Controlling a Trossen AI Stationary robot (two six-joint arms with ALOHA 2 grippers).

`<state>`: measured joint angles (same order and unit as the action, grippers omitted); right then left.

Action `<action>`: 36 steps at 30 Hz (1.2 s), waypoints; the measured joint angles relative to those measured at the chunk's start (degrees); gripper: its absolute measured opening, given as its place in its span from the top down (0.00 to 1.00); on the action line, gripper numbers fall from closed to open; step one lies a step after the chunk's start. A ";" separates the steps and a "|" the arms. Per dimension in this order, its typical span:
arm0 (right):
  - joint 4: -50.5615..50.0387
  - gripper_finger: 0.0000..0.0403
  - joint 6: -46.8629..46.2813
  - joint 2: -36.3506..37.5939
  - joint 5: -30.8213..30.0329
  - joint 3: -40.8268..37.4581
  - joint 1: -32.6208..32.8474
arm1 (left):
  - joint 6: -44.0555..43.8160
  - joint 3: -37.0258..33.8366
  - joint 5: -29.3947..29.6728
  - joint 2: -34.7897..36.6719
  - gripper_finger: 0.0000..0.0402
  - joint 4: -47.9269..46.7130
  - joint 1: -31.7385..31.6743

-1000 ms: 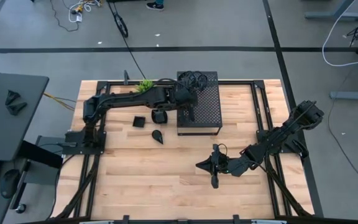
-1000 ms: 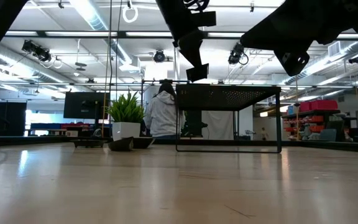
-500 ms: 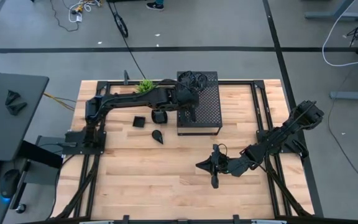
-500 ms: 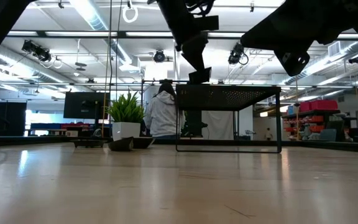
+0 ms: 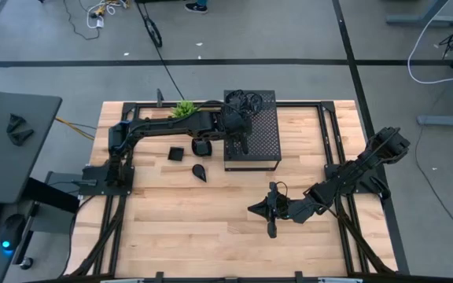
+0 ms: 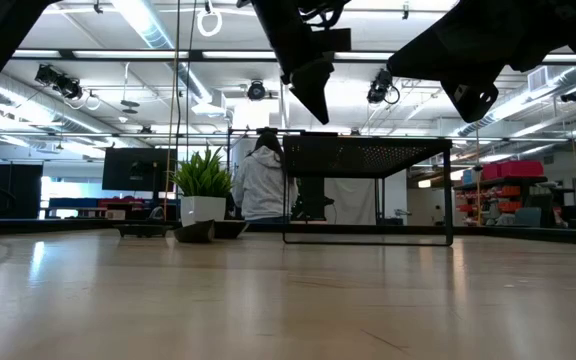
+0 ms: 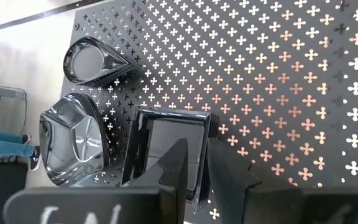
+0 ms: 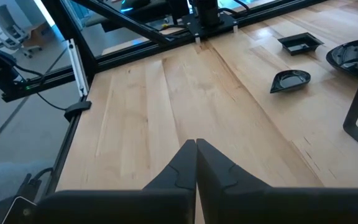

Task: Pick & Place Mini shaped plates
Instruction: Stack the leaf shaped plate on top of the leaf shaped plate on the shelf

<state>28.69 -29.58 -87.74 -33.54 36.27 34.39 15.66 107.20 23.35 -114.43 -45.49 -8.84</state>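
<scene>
While the right tool (image 5: 271, 229) rests pinched shut at lower centre, the left tool (image 7: 194, 163) hangs over the perforated box (image 5: 262, 134), fingers narrowly parted, seemingly clear of the square plate (image 7: 166, 146) lying beside two other plates (image 7: 73, 140).

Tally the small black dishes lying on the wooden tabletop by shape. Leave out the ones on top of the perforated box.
Square dish: 1
Teardrop dish: 1
Rounded leaf dish: 1
Total: 3
</scene>
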 joint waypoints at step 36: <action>-0.35 0.98 -3.84 0.00 -5.82 -0.02 -0.39 | -60.84 -51.11 12.90 42.97 0.94 -24.72 26.59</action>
<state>28.34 -33.42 -87.74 -39.36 36.25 34.00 -45.18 56.08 36.25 -71.46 -70.21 17.74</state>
